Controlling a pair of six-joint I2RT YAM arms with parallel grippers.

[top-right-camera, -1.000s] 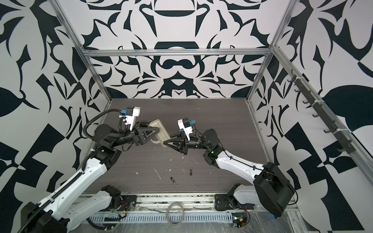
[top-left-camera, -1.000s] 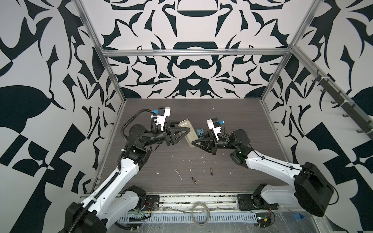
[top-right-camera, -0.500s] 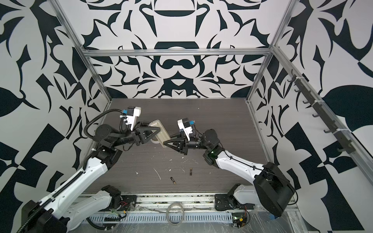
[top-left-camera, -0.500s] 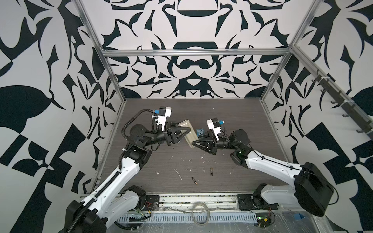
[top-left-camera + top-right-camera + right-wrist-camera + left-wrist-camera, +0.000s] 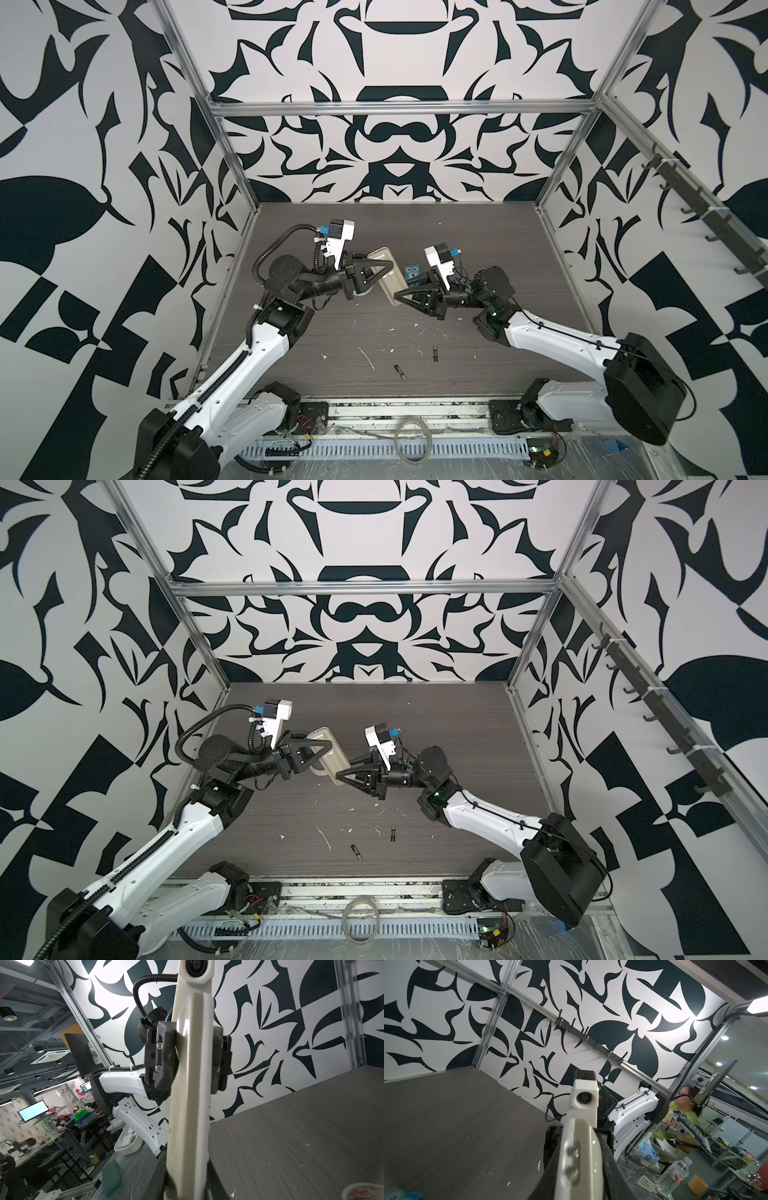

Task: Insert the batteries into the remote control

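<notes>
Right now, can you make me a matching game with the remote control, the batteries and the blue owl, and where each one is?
Things:
1 remote control
2 batteries
3 blue owl figure

Places:
A lying loose on the table near the front
B on the table, farther back than the remote control
C gripped by the left hand and the right hand

Pairs: 1-C, 2-A, 3-B.

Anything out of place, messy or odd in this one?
White flecks and scraps litter the dark table around the two batteries, which lie loose near the front edge. The remote control is off the table, tilted, clamped between the left hand and the right hand. No damage visible.
</notes>
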